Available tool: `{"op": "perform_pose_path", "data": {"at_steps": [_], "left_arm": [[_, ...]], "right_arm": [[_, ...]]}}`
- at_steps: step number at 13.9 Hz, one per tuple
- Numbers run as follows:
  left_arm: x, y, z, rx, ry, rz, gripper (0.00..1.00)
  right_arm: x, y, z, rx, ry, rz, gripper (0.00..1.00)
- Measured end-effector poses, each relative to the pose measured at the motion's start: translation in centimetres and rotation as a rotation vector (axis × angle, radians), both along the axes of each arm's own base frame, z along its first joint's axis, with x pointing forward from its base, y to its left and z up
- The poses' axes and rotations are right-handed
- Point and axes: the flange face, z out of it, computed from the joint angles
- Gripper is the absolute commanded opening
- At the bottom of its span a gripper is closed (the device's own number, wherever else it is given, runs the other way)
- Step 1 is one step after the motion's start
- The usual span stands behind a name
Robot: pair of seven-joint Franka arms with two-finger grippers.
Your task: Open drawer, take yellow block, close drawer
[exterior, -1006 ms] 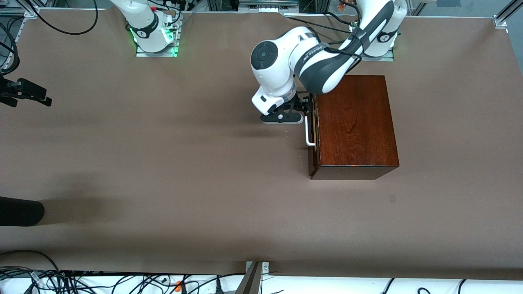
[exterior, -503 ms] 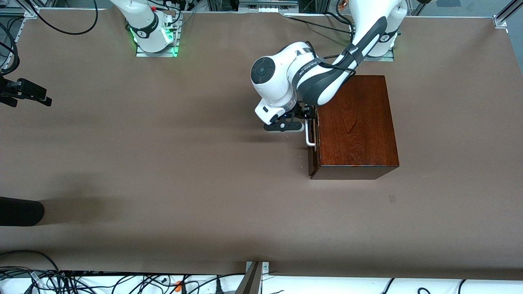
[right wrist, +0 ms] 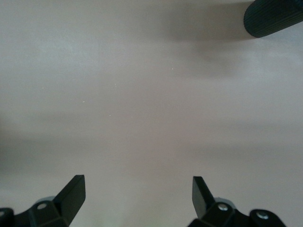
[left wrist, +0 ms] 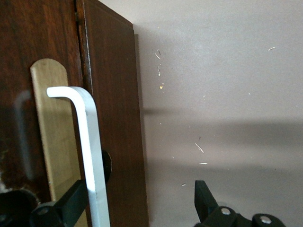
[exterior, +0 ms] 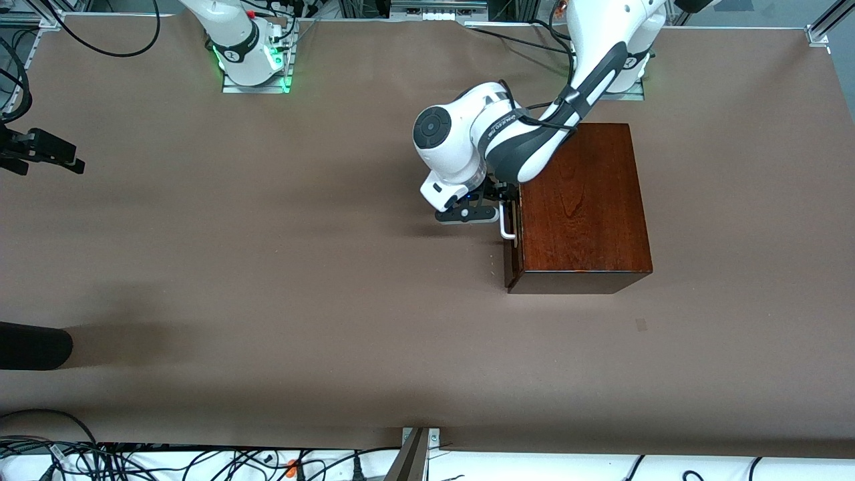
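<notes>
Watching from high camera: left claw (exterior: pixel 499 212) low at drawer (exterior: pixel 511 220) front, right against white handle (exterior: pixel 506 224), toward handle's end farther from camera. My fingers are spread wide here. Drawer closed, flush in wooden box (exterior: pixel 580 207) beside claw. Right arm parked; its claw (exterior: pixel 47 155) over bare brown surface (exterior: pixel 267 267) at right arm's end, well apart from box.

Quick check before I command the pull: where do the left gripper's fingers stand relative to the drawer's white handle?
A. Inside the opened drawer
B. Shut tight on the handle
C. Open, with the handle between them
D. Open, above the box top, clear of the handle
C. In the left wrist view the left gripper is open, one finger against the white handle and the drawer still shut.
</notes>
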Motion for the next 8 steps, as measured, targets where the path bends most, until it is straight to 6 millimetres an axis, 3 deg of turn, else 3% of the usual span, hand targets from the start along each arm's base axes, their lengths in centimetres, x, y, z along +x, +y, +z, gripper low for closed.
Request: {"op": "perform_pose_path", "data": {"at_steps": [8], "left_arm": [[0.01, -0.42, -0.56, -0.016, -0.025, 0.048, 1.0]], "right_arm": [[0.0, 0.0, 0.0, 0.0, 0.0, 0.0, 1.0]]}}
